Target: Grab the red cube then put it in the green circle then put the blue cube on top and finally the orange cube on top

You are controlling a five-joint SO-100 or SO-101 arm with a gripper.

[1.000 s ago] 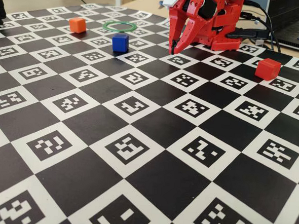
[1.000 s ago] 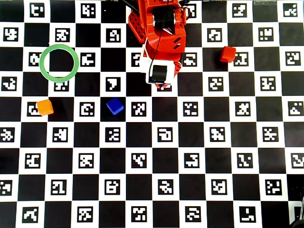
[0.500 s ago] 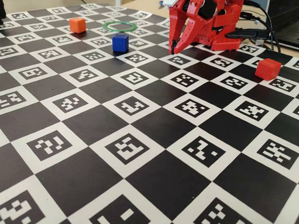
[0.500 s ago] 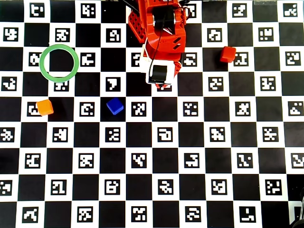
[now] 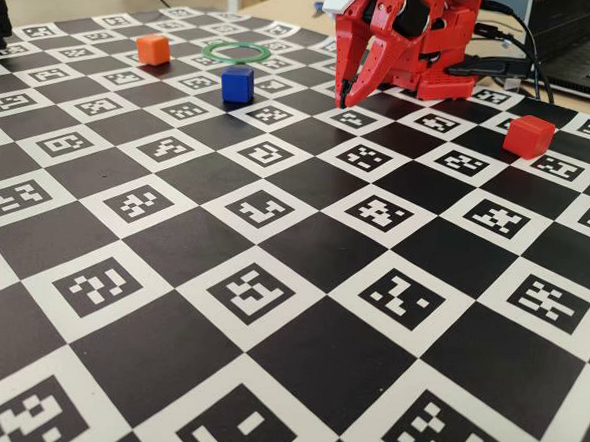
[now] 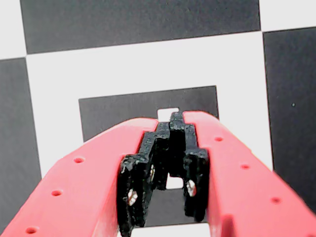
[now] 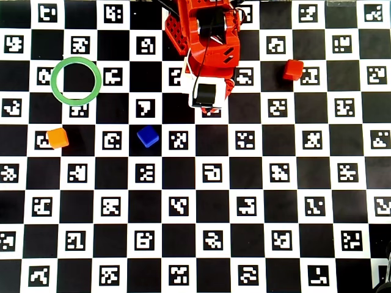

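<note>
Nearest in the fixed view: bare checkerboard (image 5: pixel 270 310) of black squares and marker tiles. Farther back at right, the red cube (image 5: pixel 529 136), alone on the board, well apart from the gripper (image 5: pixel 343 102). Gripper tips pointed down just above a marker tile, the 2 fingers (image 6: pixel 195 185) pressed together, holding nothing. Left of it, the blue cube (image 5: pixel 237 83). Beyond that, the orange cube (image 5: pixel 153 49) and the green circle (image 5: pixel 235 51), with nothing inside.

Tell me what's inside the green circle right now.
Only bare board: the green circle encloses a black square, with no cube in it. The red cube, blue cube and orange cube all sit outside.
</note>
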